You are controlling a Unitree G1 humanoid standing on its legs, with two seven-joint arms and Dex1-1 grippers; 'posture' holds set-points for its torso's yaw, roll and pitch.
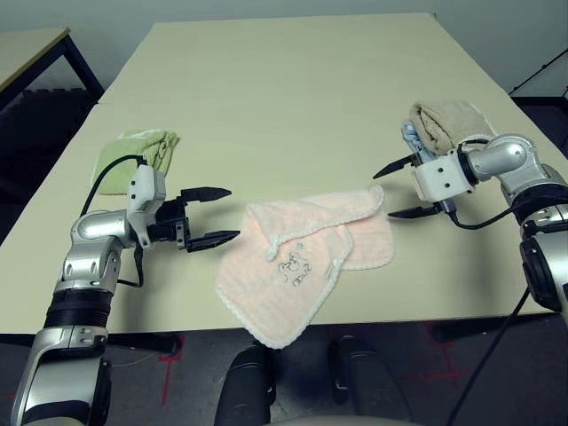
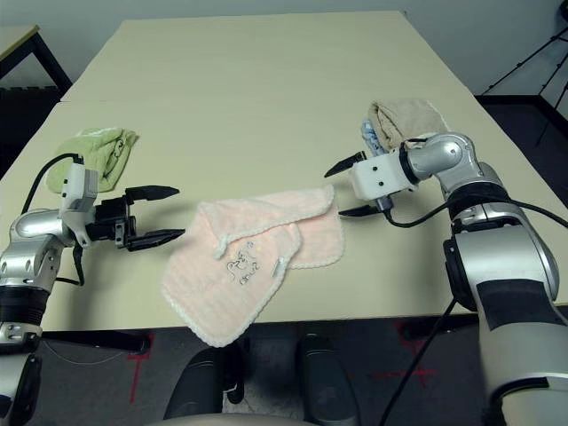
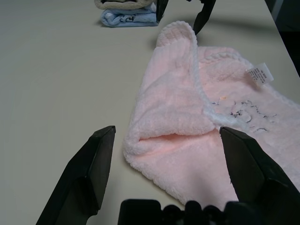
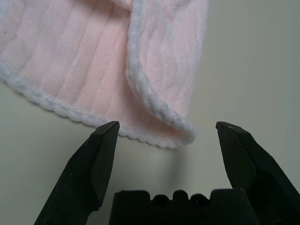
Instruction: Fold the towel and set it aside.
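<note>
Now, towel: the pink towel (image 1: 306, 266) lies on the counter (image 1: 293, 98) near its front edge, between my two arms, one corner hanging just over that edge.
Towel shape: it is partly folded, I judge; an upper flap is turned over onto the rest, its white trim running across the middle, and the small dark embroidered motif (image 1: 293, 269) shows face up. The layers do not line up, so the fold looks loose and uneven.
Left end effector: my left end effector (image 1: 216, 214) hovers just beside the towel's left edge, fingers spread wide, nothing between them. From the wrist I look straight at the rolled fold at that edge.
Right end effector: my right end effector (image 1: 397, 188) hangs over the towel's far right corner, fingers spread wide and empty, tilted downward. The wrist view shows the doubled corner with its scalloped trim lying just ahead of the fingertips, not yet touched.
Other cloths: a green towel (image 1: 136, 156) sits behind my left arm; a beige towel (image 1: 448, 122) on a blue one sits behind my right arm.
Done so far: at most one rough fold.
Left to do: grasp the corners, complete and square the fold, then set the towel aside.
</note>
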